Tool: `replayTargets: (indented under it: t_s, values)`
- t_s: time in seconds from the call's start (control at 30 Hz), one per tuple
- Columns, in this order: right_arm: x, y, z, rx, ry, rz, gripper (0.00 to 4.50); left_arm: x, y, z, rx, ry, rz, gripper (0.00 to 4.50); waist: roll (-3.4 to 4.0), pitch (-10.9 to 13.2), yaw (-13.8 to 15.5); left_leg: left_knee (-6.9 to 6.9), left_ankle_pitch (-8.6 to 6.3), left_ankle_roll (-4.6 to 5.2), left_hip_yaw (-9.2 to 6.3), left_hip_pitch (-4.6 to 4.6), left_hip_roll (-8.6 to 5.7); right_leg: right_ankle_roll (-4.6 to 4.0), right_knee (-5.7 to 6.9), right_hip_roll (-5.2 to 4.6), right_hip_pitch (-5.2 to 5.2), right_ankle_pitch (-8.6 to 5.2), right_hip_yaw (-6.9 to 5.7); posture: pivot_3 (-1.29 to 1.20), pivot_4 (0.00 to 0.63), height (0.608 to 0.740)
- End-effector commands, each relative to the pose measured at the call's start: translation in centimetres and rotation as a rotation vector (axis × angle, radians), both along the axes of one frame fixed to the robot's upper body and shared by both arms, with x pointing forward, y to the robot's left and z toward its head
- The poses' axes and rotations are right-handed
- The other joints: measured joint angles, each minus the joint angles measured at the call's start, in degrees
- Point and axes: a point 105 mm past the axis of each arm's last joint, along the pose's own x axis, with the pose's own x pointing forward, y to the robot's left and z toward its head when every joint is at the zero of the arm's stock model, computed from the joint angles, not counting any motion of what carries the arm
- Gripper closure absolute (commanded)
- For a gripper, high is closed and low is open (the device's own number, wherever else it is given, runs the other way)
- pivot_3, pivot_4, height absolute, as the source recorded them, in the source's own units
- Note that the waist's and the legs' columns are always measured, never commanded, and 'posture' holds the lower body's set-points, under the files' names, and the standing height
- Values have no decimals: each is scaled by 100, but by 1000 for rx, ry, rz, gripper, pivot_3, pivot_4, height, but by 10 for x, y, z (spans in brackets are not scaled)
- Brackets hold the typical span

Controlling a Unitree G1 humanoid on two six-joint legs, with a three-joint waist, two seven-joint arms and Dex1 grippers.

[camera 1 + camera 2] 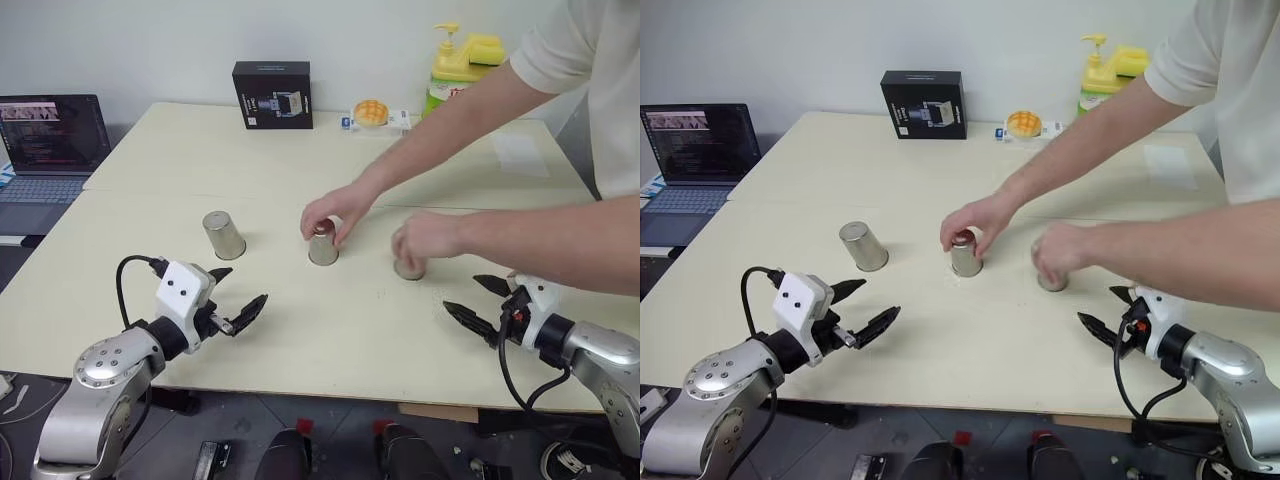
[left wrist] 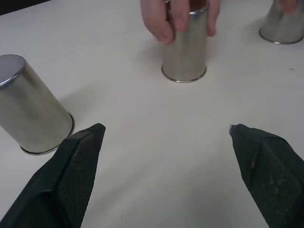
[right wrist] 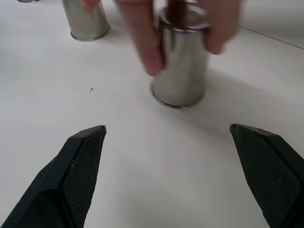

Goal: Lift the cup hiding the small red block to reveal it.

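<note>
Steel cups stood inverted mid-counter (image 1: 300, 340): left cup (image 1: 223, 235) free, middle cup (image 1: 323, 246) and right cup (image 1: 408, 268) under a person's hands. Left pincer (image 1: 232, 298) and right pincer (image 1: 477, 303) hovered near, fingers apart.

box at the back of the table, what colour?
Black, with a pale product picture on its front: the box shows best in the left eye view.

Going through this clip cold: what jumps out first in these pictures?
A person's two hands, one on the middle shiny steel cup and the other on the steel cup to its right, reach over the cream table. A third upside-down steel cup stands untouched at the left. The robot's left gripper and right gripper wait open at the near edge.
</note>
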Motion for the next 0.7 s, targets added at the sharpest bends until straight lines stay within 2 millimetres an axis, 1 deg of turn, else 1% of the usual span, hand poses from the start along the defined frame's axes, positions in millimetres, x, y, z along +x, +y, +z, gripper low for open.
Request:
replayTargets:
  t_s: [0.03, 0.43, 0.7]
  values:
    - [2, 3, 11, -8, -49, 22, 73, 2, 0, 8, 14, -35, -8, 0, 0, 0, -2, 0, 0, 0, 1, 0, 0, 0, 0, 0, -1, 0, 1, 0, 150, 740]
    - [-1, 3, 10, -9, -46, 15, 73, 2, 2, 10, 15, -36, -17, 0, 0, 0, 0, 0, 0, 0, 0, 0, 0, 0, 0, 0, 0, 0, 0, 0, 150, 740]
    - [-1, 0, 9, -15, -48, -4, 73, 1, -1, 10, 4, -27, -47, 0, 0, 0, 0, 0, 0, 0, 0, 0, 0, 0, 0, 0, 0, 0, 0, 0, 150, 740]
